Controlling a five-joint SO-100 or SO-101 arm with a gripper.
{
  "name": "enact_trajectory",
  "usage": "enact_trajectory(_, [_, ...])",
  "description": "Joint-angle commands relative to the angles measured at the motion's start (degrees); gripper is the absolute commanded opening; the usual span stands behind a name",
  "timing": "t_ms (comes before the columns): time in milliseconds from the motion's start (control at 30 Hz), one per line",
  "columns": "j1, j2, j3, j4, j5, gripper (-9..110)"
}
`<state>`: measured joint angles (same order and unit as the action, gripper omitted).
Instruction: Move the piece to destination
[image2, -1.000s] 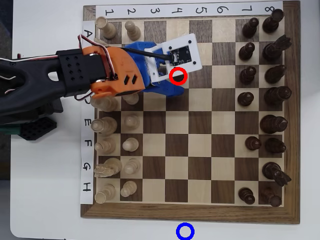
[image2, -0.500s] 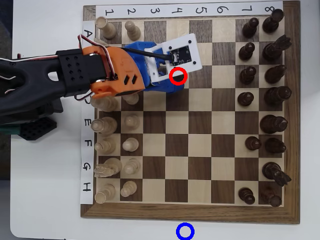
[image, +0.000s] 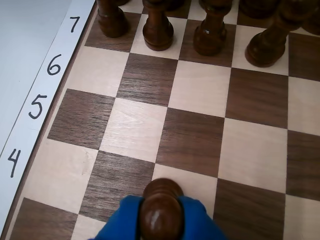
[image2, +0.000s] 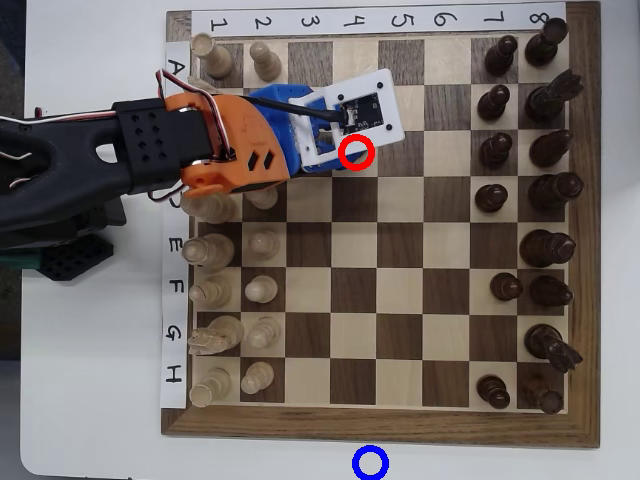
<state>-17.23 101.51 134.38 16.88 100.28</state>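
closed snugly on the piece (image: 160, 210), the gripper (image: 160, 222) with its blue fingers (image: 122, 220) pressing both flanks just under the round head at the bottom edge of the wrist view, over the board (image: 190, 135) near the red ring (image2: 357, 152) in the overhead view, where the pawn itself hides beneath the wrist. probably light, rigid and smooth-lacquered, so likely to twist or slip out unless pinched low on the neck, squarely. well apart from the destination (image2: 370, 463), off the board's lower edge on the white table (image2: 100, 400); cannot tell whether lifted clear of the square.
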Motion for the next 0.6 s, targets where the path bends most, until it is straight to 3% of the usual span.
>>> enact_trajectory(0, [2.2, 0.6, -12.2, 0.8, 20.7, 0])
enact_trajectory(567, [3.4, 6.9, -25.1, 13.8, 20.4, 0])
